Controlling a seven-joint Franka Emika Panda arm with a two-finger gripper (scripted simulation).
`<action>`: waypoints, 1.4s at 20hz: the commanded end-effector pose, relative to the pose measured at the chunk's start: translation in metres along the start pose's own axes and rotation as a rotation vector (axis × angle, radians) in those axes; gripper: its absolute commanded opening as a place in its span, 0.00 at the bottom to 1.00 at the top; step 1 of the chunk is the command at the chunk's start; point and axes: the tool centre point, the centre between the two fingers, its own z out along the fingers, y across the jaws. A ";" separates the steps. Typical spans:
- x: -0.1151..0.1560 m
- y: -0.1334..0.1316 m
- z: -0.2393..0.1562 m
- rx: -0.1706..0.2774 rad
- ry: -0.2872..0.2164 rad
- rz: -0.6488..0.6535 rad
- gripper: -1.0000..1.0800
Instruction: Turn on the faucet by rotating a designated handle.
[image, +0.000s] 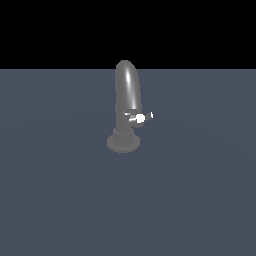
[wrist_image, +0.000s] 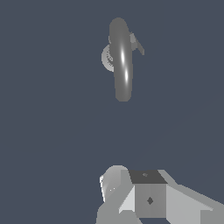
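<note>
The faucet (image: 127, 90) is a tall glossy grey column with a rounded top, standing on a round stepped base (image: 123, 142) in the middle of the exterior view. Its handle (image: 141, 118), a short thin lever with a bright white tip, sticks out from the lower body toward the exterior view's right. The wrist view looks down on the faucet (wrist_image: 121, 61), with the handle (wrist_image: 138, 44) as a small grey wedge beside it. Parts of my gripper (wrist_image: 144, 197) show at the picture's edge, well apart from the faucet. Its fingers are not clearly shown. No arm appears in the exterior view.
A flat dark blue-grey floor (image: 60, 190) spreads around the faucet. Black background lies behind it.
</note>
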 end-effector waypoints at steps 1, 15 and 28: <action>0.007 -0.002 0.000 0.009 -0.024 0.020 0.00; 0.073 -0.013 0.004 0.084 -0.230 0.193 0.00; 0.140 -0.013 0.022 0.162 -0.446 0.374 0.00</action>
